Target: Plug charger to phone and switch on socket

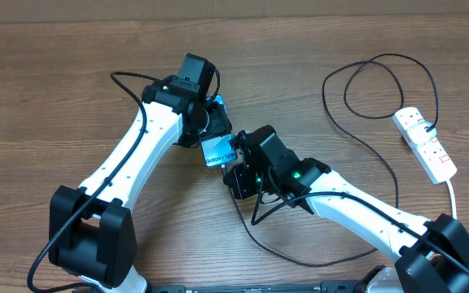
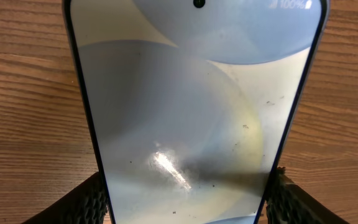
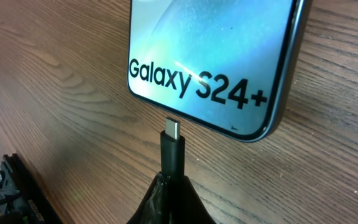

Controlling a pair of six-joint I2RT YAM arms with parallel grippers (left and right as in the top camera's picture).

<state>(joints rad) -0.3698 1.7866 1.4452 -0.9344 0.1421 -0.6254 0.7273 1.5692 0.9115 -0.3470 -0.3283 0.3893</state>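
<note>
The phone is held above the table between the two arms, its light blue screen up. My left gripper holds it, one ribbed finger on each long edge. In the right wrist view the "Galaxy S24+" end of the phone faces the charger's connector, which sticks out of my shut right gripper. Its metal tip sits just at the phone's lower edge, still showing. The black charger cable loops across the table to the white socket at the right; I cannot read its red switches.
The socket's thick white cord runs down toward the table's front right. Slack charger cable curves along the front beside the right arm. The left arm slants in from the front left. Bare wood lies at the back left.
</note>
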